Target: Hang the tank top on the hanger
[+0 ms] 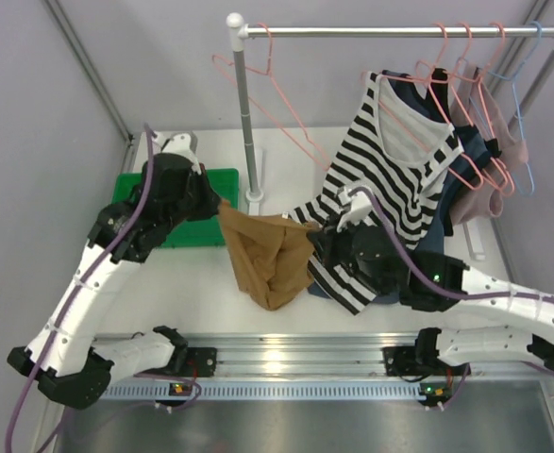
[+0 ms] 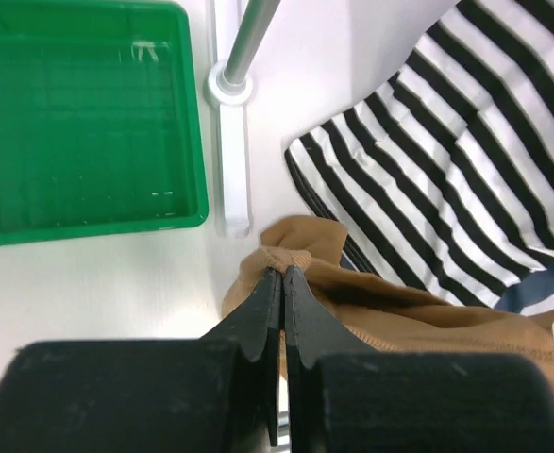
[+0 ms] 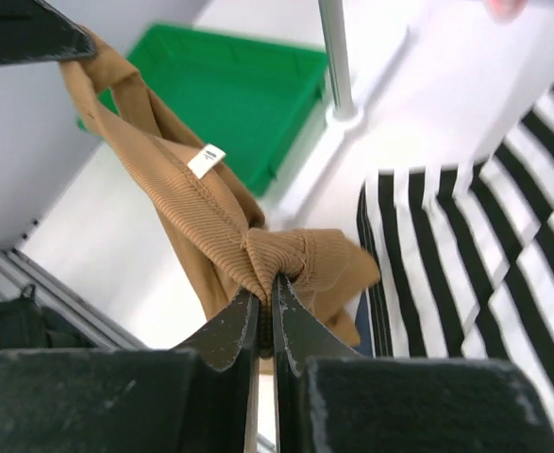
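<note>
– Tank top (image 1: 267, 264) from above?
– Slung between left gripper (image 1: 223, 203) and right gripper (image 1: 310, 241), running ten to four. The hanger (image 1: 275, 99) is on the rail (image 1: 371, 31) at twelve, nearer the left, I'd say.
– Left wrist?
– Jaws clamped on a brown edge.
– Right wrist?
– Pinched tight on bunched fabric.

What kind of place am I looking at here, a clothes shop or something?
Probably a robot test bench, not a shop: robot arms bolted to a white table, a clothes rail with wire hangers, plain grey walls close around.
</note>
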### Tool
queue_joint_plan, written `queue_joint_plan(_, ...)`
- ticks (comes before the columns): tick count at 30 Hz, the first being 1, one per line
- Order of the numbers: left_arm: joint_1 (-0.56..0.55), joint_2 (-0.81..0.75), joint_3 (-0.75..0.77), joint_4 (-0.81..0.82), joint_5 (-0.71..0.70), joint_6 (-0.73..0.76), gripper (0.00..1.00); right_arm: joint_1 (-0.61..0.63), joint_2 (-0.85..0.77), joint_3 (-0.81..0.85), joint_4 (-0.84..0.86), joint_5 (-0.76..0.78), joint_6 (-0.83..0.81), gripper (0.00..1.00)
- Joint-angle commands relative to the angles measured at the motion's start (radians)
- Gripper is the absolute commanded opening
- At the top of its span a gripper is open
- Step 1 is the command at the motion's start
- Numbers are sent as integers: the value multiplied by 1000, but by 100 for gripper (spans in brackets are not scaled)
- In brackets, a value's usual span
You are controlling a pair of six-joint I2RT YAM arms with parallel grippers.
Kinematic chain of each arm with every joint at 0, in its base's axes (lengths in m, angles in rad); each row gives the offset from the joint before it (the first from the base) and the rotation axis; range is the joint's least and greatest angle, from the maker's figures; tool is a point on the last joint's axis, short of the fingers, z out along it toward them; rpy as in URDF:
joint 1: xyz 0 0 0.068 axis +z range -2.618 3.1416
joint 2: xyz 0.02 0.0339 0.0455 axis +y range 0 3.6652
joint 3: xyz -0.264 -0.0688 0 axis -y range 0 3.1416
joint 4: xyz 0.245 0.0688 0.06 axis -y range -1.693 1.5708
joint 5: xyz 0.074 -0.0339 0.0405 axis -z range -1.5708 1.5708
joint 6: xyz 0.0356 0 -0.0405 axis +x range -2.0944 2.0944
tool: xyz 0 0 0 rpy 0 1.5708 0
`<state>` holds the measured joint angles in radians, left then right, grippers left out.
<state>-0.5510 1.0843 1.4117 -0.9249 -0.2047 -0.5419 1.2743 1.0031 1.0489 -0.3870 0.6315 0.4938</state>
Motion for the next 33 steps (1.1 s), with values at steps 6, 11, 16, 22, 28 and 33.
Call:
queue_joint_plan(6,5,172,518,-180,3,183,0,13,94,472,-193,42,-357,0)
queue_joint_plan(11,5,262,809,-222,74,180,0,13,132,689,-240,31,-440,0)
queue_joint_plan(16,5,250,841,-189,145,140,0,14,149,807,-305,-24,-439,0)
queue_joint_plan(22,5,142,431,-105,246,116,0,14,82,613,-320,-96,-315,0)
queue_joint_plan(28,5,-15,-257,177,513,40,0,14,-96,-79,-130,-271,30,0)
queue_joint_plan(33,-4,15,-633,412,652,-35,6,26,-173,-475,126,-383,273,0)
